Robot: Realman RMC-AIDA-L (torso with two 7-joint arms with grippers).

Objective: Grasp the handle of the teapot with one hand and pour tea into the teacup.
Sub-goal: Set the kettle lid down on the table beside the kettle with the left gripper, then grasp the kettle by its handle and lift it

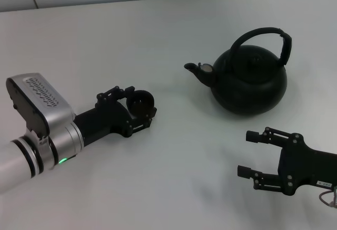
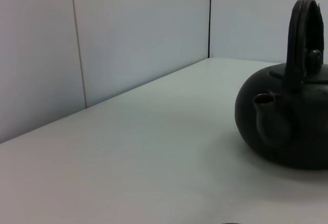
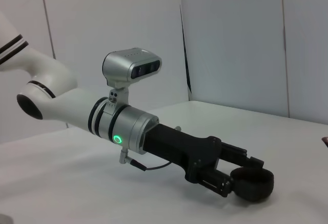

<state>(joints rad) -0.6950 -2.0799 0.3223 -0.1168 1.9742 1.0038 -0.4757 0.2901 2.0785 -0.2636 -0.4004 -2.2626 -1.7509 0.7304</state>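
The black teapot (image 1: 248,80) stands on the white table at the right, spout pointing left, its arched handle (image 1: 263,36) upright over the lid. It also shows in the left wrist view (image 2: 287,121). The tiny black teacup (image 1: 141,102) sits left of centre, between the fingers of my left gripper (image 1: 138,105), which is shut on it at table level. The right wrist view shows the same grasp on the teacup (image 3: 251,184). My right gripper (image 1: 253,153) is open and empty, near the front right, in front of the teapot and apart from it.
The white table (image 1: 174,177) stretches all round, with a pale wall (image 2: 138,34) behind it. A cable (image 1: 329,196) shows at the right arm's edge.
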